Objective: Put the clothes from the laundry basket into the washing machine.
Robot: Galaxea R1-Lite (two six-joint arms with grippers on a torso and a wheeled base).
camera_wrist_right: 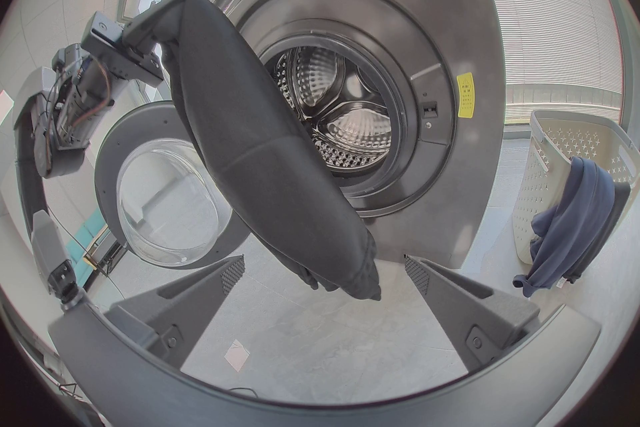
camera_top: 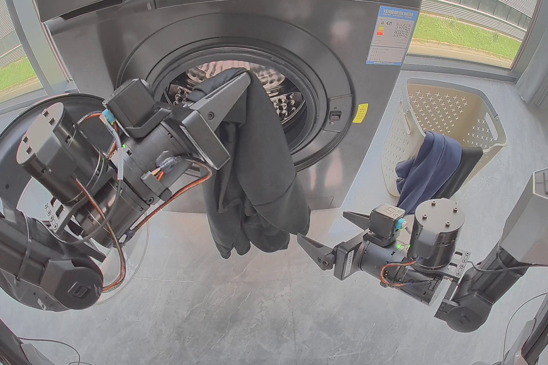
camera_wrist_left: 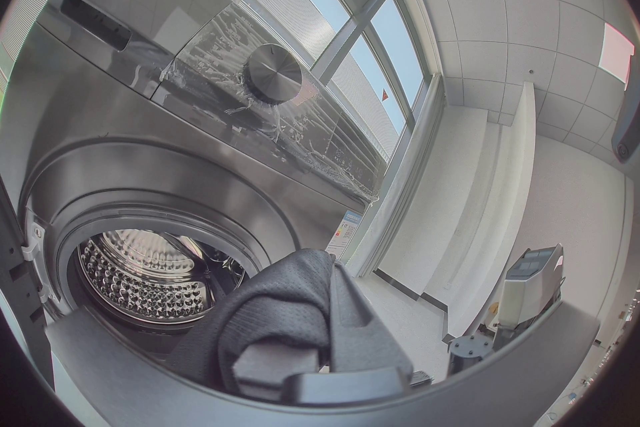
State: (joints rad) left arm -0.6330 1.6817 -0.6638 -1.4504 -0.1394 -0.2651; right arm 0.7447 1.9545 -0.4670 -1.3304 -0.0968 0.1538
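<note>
My left gripper is shut on a dark grey garment, held up in front of the washing machine's open drum. The garment hangs from the fingers down toward the floor, outside the drum. The left wrist view has the cloth bunched over the gripper, with the drum beyond. My right gripper is open and low, just right of the garment's lower end. The white laundry basket stands right of the machine, a navy garment draped over its front rim.
The washing machine's round door is swung open to the left, behind my left arm. Grey floor spreads in front of the machine. Windows run behind the machine and the basket.
</note>
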